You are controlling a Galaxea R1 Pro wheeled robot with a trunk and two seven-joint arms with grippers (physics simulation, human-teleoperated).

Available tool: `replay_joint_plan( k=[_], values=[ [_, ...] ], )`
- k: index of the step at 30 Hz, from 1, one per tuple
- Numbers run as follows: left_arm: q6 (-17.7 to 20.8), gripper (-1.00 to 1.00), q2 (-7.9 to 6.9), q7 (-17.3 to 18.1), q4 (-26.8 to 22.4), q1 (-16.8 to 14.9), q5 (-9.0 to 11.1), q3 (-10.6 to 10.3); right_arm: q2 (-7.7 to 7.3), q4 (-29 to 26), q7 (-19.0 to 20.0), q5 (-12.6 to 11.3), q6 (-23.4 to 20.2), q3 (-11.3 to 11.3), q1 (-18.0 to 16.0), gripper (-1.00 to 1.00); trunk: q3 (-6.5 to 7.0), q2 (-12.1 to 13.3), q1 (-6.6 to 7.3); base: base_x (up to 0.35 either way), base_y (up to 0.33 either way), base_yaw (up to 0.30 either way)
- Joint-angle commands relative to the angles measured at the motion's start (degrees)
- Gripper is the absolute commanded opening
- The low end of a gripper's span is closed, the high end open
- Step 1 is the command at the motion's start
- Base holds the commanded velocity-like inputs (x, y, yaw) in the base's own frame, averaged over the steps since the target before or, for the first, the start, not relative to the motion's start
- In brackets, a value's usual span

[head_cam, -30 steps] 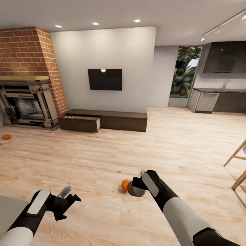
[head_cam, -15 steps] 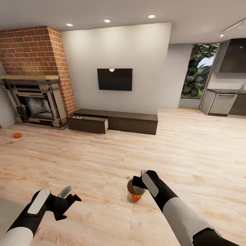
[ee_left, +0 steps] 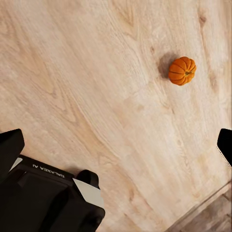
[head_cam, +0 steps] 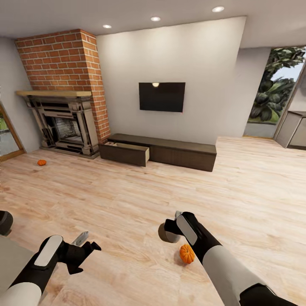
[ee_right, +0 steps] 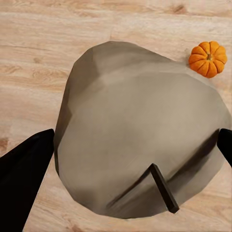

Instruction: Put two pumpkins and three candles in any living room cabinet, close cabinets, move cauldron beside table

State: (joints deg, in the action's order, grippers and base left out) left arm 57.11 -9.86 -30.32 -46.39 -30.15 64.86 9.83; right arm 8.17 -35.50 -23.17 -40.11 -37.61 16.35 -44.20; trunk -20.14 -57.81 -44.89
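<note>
Swinging left, the view now shows a pumpkin (head_cam: 187,253) beside the right tool (head_cam: 169,231) gripping a candle (ee_right: 140,145) (left tool (head_cam: 85,244) open), so carry it level to the cabinet (head_cam: 161,151).

Both arms: white forearm shells, black wrist sections with a pale grey oblong panel on top. Left hand (head_cam: 85,246) and right hand (head_cam: 170,225) black, angular fingers. Small white lettering on black housing, left wrist view.
</note>
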Motion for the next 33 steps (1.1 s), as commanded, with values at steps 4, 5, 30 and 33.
replay_joint_plan(
  k=[4,5,30,33],
  values=[
    [-0.14,1.0,0.01,0.0,-0.01,0.0,0.0,-0.05,0.0,-0.01,0.04,0.03,0.05,0.0,-0.01,-1.0,-0.11,0.0,0.0,0.303,0.008,0.027],
    [-0.15,1.0,0.01,0.0,0.0,0.0,0.0,-0.06,0.0,0.01,0.01,0.03,0.0,0.0,-0.01,-1.0,-0.18,0.0,0.0,0.303,0.002,0.006],
    [-0.25,1.0,-0.15,0.0,0.01,0.0,0.0,-0.07,-0.02,0.03,0.0,0.03,0.29,0.0,-0.01,-1.0,-1.71,0.0,0.0,0.299,0.026,0.011],
    [-0.25,1.0,-0.15,0.0,0.02,0.0,0.0,-0.07,-0.01,0.01,-0.03,0.03,0.33,0.0,-0.01,-1.0,-1.85,0.0,0.0,0.261,0.192,0.203]
  ],
)
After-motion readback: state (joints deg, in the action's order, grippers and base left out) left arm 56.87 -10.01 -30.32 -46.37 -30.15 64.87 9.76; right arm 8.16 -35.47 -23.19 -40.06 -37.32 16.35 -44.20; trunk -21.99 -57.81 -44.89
